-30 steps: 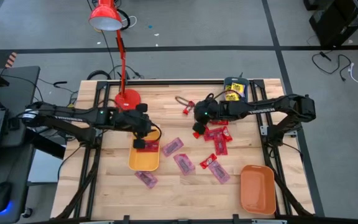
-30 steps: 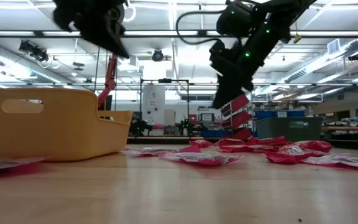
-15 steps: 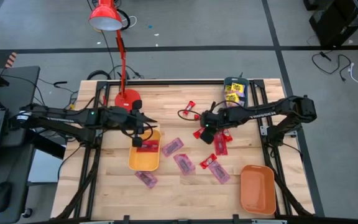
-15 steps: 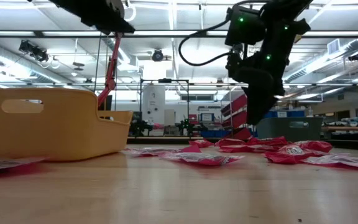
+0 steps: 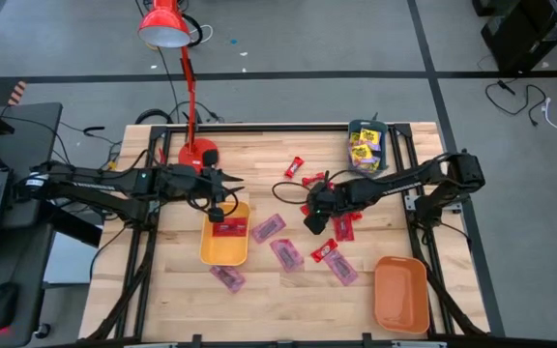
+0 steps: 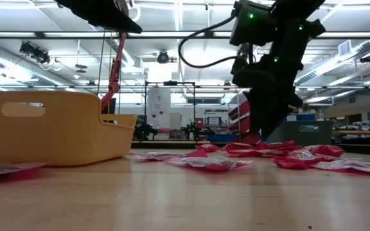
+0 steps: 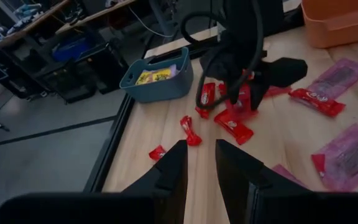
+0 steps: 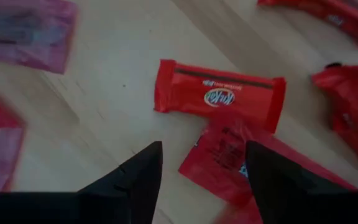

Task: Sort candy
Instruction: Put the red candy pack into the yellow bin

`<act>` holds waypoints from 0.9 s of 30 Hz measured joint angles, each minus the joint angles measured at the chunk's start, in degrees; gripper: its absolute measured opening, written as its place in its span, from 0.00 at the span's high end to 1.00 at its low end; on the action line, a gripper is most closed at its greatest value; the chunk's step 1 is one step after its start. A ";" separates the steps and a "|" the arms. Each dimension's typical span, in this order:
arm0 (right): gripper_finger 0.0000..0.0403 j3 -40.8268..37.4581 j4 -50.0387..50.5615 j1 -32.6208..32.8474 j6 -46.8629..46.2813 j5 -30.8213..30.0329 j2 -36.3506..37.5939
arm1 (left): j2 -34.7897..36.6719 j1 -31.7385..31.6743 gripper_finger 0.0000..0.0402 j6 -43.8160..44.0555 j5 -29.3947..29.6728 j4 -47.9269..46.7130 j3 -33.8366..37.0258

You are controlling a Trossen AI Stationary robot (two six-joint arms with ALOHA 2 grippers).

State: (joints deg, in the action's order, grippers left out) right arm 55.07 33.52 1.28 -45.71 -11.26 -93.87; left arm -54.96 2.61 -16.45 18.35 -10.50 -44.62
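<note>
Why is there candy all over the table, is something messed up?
Nothing looks broken or spilled by accident. Red candy and pinkish-purple packets lie loose on the wooden table waiting for sorting. The yellow packets are already in the teal tray, but the orange tray is empty.

Left arm: reaches in from the frame's left; its gripper [image 5: 222, 198] sits left of centre, fingers a little apart.
Right arm: reaches in from the right; its gripper [image 5: 313, 218] is near the middle, fingers about half open.

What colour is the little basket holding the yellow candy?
Teal blue basket, clearest in the left wrist view.
</note>
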 joint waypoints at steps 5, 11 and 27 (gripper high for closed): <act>0.46 0.00 -0.18 0.11 -2.34 -0.05 -3.26 | 0.00 0.00 0.79 0.11 0.00 -0.53 0.00; 0.48 0.11 -0.44 -0.20 -2.36 -1.77 -6.46 | 0.00 0.00 0.79 0.47 -0.02 -1.14 0.00; 0.92 0.11 -0.20 -0.43 -1.81 -1.96 -7.39 | -0.09 0.00 0.79 1.79 -0.04 -1.27 0.00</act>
State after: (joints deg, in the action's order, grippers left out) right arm 55.18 33.32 0.84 -47.52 -13.22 -101.26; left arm -55.05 2.61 -14.66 18.31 -11.77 -44.62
